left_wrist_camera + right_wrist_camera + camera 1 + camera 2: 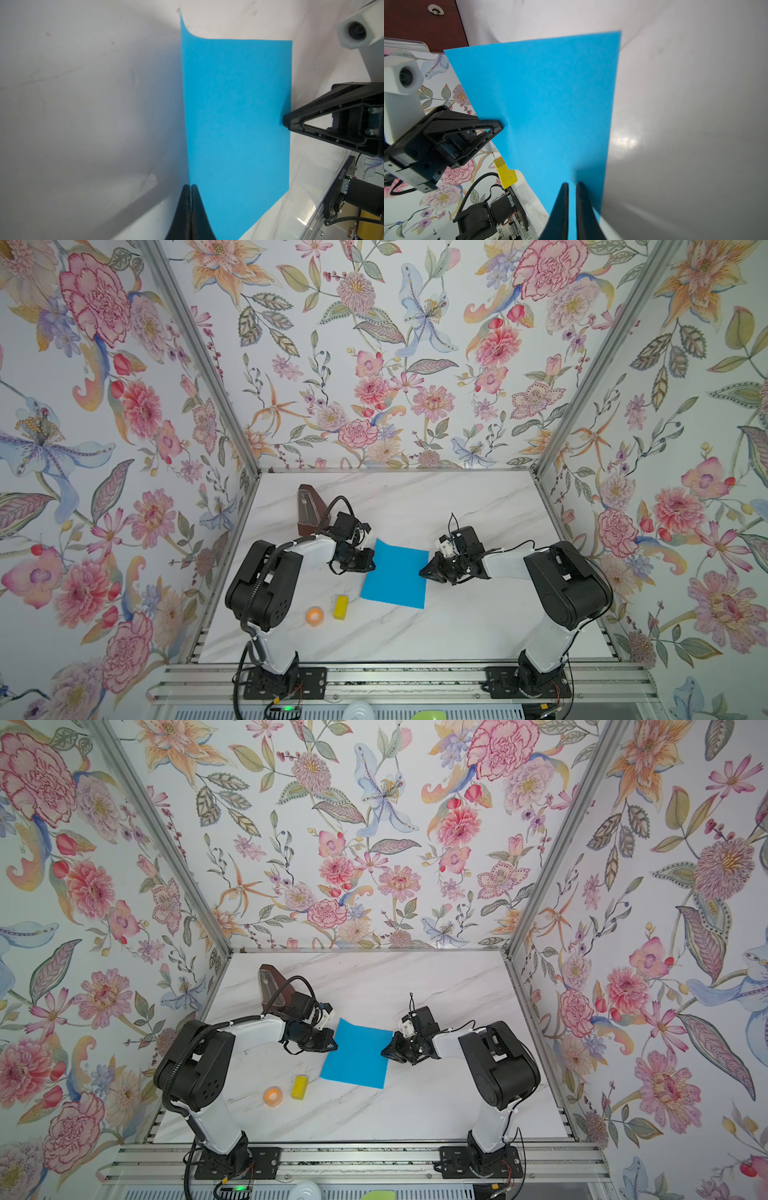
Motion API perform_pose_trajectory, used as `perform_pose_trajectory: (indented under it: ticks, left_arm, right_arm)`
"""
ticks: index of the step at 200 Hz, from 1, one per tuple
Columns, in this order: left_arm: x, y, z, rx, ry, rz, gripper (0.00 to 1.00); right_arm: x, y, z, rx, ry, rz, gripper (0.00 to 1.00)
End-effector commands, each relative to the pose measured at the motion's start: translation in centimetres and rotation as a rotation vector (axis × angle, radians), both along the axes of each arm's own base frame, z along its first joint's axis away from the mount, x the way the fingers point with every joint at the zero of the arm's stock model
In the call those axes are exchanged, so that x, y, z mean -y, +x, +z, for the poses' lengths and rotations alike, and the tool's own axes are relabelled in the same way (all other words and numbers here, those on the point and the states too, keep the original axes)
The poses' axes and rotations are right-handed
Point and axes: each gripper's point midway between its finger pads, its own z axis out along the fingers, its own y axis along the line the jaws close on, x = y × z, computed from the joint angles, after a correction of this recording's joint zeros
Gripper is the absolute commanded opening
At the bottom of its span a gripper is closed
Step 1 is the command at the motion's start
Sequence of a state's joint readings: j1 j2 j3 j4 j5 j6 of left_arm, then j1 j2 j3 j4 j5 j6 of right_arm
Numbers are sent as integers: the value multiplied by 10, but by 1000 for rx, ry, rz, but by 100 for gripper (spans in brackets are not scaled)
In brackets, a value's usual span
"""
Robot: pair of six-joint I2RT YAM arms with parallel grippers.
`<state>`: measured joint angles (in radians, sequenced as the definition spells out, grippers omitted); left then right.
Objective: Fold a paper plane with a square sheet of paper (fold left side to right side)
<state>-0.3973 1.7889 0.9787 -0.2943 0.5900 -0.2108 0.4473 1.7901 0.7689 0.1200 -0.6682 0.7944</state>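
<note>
Two grippers meet the blue sheet of paper [395, 574] from opposite sides, and none of the folding shows as done. The sheet lies in the middle of the marble table [457, 626], roughly square and one layer as far as I can judge, with no crease across it in both top views. Only its left edge, from the far corner to the gripper, curls a little off the surface in the left wrist view. The left-over-right fold is not yet made, and all the later folds are left as well. I judge the task to be at its very start, at the step of getting hold of the paper. The left gripper [372, 562] sits at the middle of the sheet's left edge. Its fingers [184, 203] are pressed flat together, with the paper's edge running into the seam between them, so it pinches that edge. The right gripper [421, 572] touches the middle of the right edge. Its fingers [563, 199] stand nearly together with a thin slit between them and blue showing through; whether they already bite the paper I cannot tell. A yellow block [340, 607] and an orange roll [314, 616] lie near and left of the sheet, apart from it. A brown case [307, 510] stands far left, behind the left arm.
</note>
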Motion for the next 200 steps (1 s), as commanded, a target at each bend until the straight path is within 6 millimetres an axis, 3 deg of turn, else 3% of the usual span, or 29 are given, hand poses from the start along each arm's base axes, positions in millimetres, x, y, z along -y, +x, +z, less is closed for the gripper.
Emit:
perform_pose_trajectory:
  ticks: [1, 29, 50, 79, 135, 200]
  left_arm:
    - [-5, 1, 2, -5, 0, 34, 0]
    - [-2, -1, 5, -9, -28, 44, 0]
    - [5, -3, 12, -8, -83, 36, 20]
    - [14, -7, 20, -29, -152, 20, 36]
    - [32, -12, 42, -14, -238, -7, 50]
    - [76, -17, 74, 26, -324, -85, 65]
  right_arm:
    - [7, -8, -16, -44, -30, -11, 12]
    - [10, -8, -21, -49, -55, -10, 11]
    - [11, -5, -24, -49, -59, -10, 11]
    - [10, -4, -27, -56, -58, -9, 11]
    - [8, 2, -25, -47, -54, -11, 11]
    - [7, 5, -24, -45, -59, -8, 13]
